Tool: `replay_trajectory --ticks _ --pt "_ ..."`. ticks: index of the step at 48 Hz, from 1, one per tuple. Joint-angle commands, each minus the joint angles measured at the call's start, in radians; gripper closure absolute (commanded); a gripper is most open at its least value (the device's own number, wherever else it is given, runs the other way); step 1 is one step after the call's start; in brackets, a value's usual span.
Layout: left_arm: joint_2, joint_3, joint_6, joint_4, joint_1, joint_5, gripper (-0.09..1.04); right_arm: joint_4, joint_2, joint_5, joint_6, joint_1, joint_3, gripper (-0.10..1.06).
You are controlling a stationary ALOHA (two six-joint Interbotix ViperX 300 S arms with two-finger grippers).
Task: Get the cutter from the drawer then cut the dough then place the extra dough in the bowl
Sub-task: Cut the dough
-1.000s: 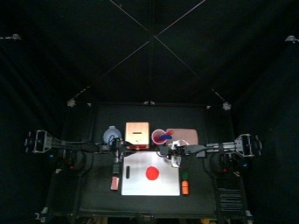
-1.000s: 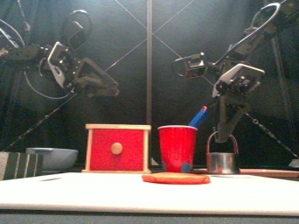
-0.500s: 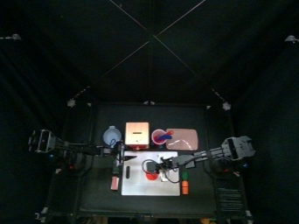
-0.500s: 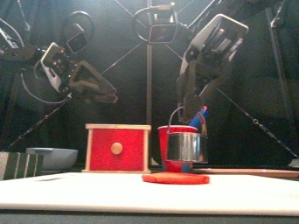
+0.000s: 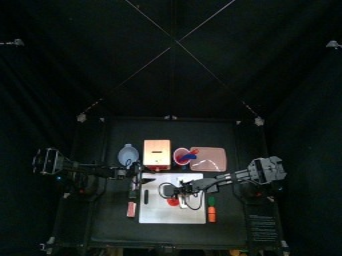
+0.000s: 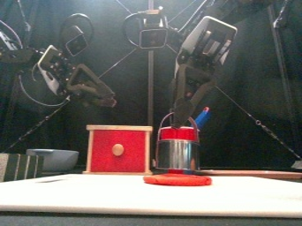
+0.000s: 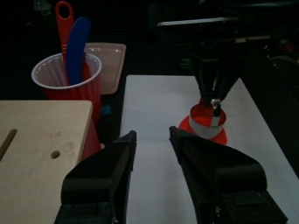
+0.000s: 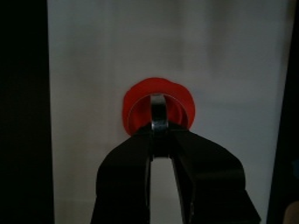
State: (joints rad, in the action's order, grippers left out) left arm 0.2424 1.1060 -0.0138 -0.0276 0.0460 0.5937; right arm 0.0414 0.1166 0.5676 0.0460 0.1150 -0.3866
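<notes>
A round metal cutter [image 6: 177,154] hangs just above the flat red dough [image 6: 177,180] in the middle of the white cutting board [image 5: 187,208]. My right gripper [image 6: 177,113] is shut on the cutter's wire handle directly above it. In the right wrist view the handle [image 8: 158,107] sits between the closed jaws over the dough [image 8: 138,105]. My left gripper [image 7: 153,144] hangs open and holds nothing, above the board's left part, apart from the cutter [image 7: 208,124]. The blue-grey bowl [image 5: 127,155] is at the back left.
The wooden box [image 6: 119,148] with its red drawer front stands behind the board, left of the red cup [image 7: 65,77] holding a blue and a red knife. A pink tray [image 5: 209,156] lies at the back right. A small orange and green thing [image 5: 211,212] lies by the board's right edge.
My right gripper lifted the cutter from the table right of the cup, carried it left over the dough and lowered it to just above the dough. The left arm barely moved.
</notes>
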Motion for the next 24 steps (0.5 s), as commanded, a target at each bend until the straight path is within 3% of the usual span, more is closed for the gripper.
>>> replay_trajectory --ticks 1,24 --pt "0.003 -0.009 0.0 0.002 -0.002 0.006 0.18 0.014 -0.011 -0.021 0.002 -0.005 0.026 0.47" --pt "0.003 -0.008 -0.003 0.009 -0.012 0.006 0.17 0.009 -0.011 -0.034 0.002 0.002 0.034 0.45"
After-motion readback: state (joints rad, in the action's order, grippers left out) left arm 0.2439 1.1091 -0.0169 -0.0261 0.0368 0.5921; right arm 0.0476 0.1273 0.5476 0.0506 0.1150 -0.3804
